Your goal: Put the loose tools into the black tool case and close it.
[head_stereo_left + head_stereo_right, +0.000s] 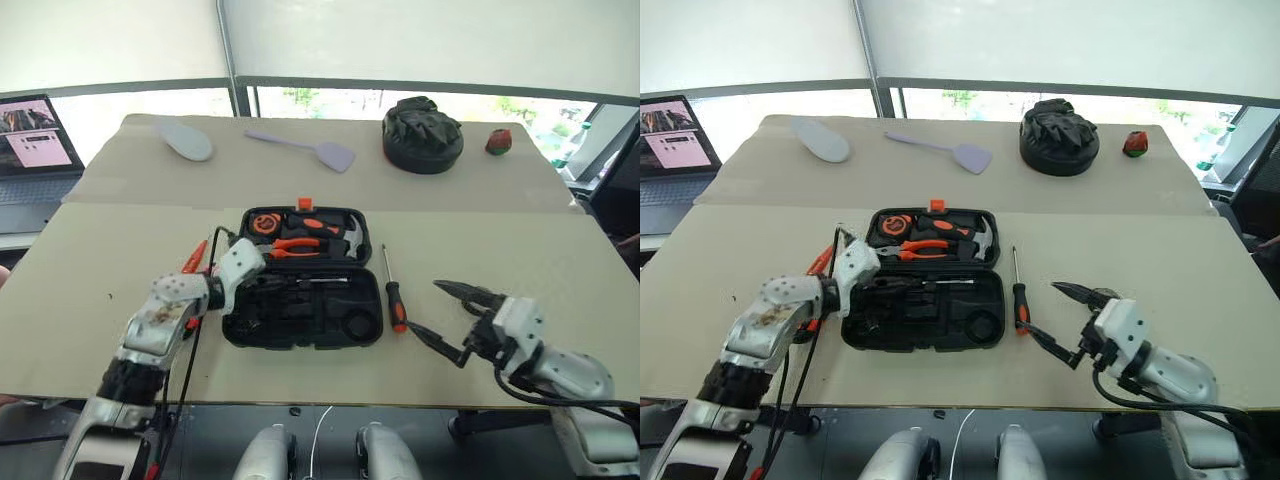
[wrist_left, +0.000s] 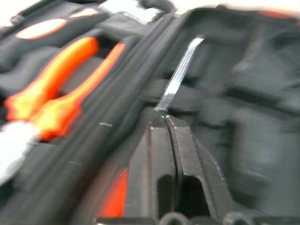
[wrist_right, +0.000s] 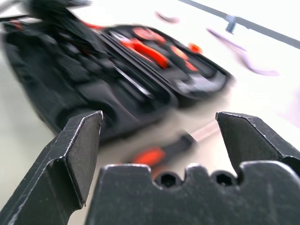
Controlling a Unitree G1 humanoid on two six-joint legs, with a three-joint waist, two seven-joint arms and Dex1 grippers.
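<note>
1. Tool case (image 1: pixel 300 320), black and hinged, lay open in the middle of the table (image 1: pixel 90 300), its far half already holding orange-handled pliers (image 1: pixel 295 245) and a hammer (image 1: pixel 345 238), its near half showing mostly empty moulded slots.
2. A steel shaft (image 2: pixel 180 75) lay in the near half, presumably a screwdriver set into its slot; its handle was not clear.
3. One screwdriver (image 1: pixel 395 295) lay loose on the table just right of the case, shaft pointing far, handle near.
4. Another orange tool (image 1: pixel 195 258) lay just left of the case, partly hidden by the left arm.
5. The left gripper (image 2: pixel 169 123) hovered over the near half with its fingers pressed together and nothing between them, probably because it had just released a tool there.
6. The right gripper (image 1: pixel 448 318) stood near the loose screwdriver with jaws spread wide and empty, aimed left toward its handle, likely readying a pickup.
7. The case could not close until those loose tools were stowed.
</note>
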